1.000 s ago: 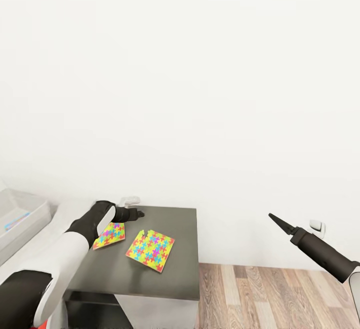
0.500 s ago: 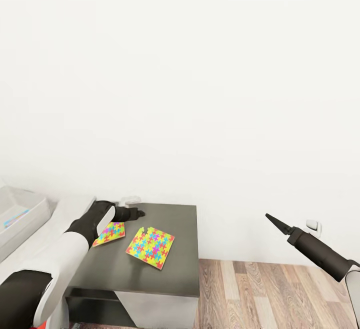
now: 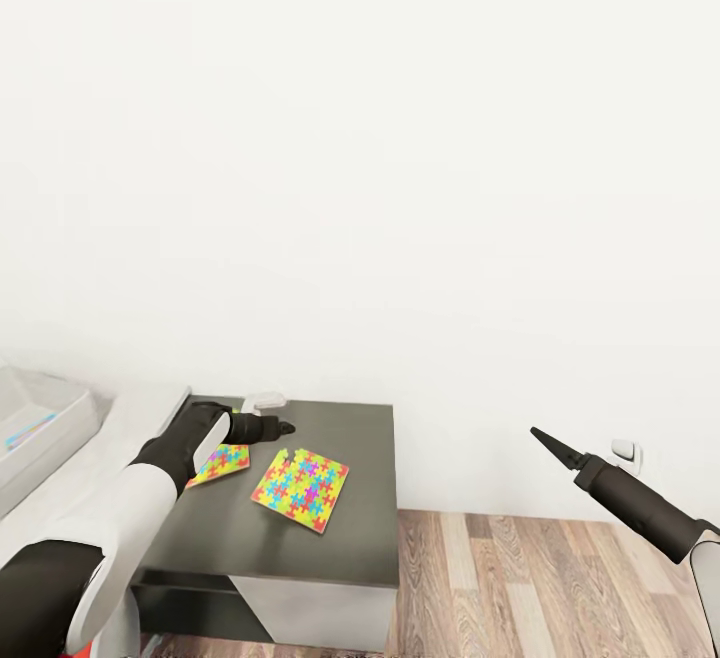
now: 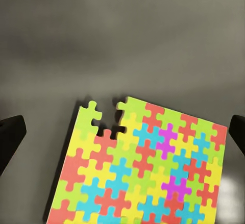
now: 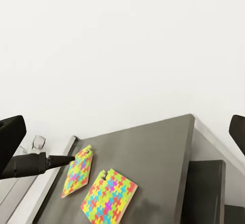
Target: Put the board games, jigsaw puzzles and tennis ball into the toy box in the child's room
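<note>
A: Where are the jigsaw puzzles found?

B: Two flat squares of bright interlocking pieces are seen lying on a dark grey table (image 3: 340, 538). The nearer puzzle (image 3: 301, 491) is laid flat near the middle of the top, with one piece missing at its far edge; that notch is shown clearly in the left wrist view (image 4: 145, 168). The second puzzle (image 3: 222, 464) is placed just beside it, toward the robot's left, and is partly covered by the left arm in the head view. Both are also caught in the right wrist view, the nearer one (image 5: 108, 195) and the other (image 5: 77, 172) side by side, apart by a thin gap.

A: And the toy box?

B: A pale grey tray (image 3: 45, 428) is seen at the left edge of the head view, resting on a lighter surface (image 3: 110, 448) next to the dark table. A strip of blue print is visible inside it.

A: How are the grippers held?

B: The left gripper (image 3: 282, 428) is held over the dark table, above the far edge of the puzzles; in its wrist view its jaws are spread wide, with the nearer puzzle between them below. The right gripper (image 3: 548, 443) is held well off to the right, over the wood floor (image 3: 540, 588); its jaws are likewise spread apart, and nothing is held.
</note>
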Robot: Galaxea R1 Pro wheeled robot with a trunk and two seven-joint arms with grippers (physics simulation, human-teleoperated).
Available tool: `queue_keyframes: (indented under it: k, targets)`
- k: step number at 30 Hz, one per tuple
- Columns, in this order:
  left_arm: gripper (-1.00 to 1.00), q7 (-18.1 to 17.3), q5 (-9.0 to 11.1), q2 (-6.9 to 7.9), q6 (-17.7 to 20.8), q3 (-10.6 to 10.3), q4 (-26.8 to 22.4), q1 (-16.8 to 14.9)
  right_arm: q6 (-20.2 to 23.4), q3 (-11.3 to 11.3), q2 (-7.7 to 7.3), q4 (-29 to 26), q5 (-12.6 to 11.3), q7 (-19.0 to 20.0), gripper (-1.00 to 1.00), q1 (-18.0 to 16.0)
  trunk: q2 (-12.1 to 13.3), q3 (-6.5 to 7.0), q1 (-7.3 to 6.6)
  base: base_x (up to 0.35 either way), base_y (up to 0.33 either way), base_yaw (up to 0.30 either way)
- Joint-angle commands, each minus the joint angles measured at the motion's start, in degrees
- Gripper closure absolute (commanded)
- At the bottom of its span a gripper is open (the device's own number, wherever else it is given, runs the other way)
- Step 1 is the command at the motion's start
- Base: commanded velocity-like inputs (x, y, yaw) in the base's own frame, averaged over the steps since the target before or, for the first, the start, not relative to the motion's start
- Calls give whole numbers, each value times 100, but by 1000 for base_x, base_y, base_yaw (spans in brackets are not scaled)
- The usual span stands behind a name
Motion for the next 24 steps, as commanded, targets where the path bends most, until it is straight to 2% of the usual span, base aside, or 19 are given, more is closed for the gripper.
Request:
queue_keyframes:
  k: [1,9,19,24]
  targets:
    - [-100,13,58,8,27,-39,-7,-5,35,-5,0,-1,-20,8,-100,-6,-12,-21,3,0,0,0]
    - [-100,-55,63,18,27,-51,11,-5,35,-5,-1,-1,-20,8,-100,-7,-12,-96,3,0,0,0]
    - [-100,-549,57,46,27,-62,69,-5,35,-5,3,-1,-20,11,-100,-5,-12,-189,3,0,0,0]
    - [-100,-605,31,146,27,-65,73,-5,35,-5,7,-1,-20,13,-100,-5,-12,-235,3,0,0,0]
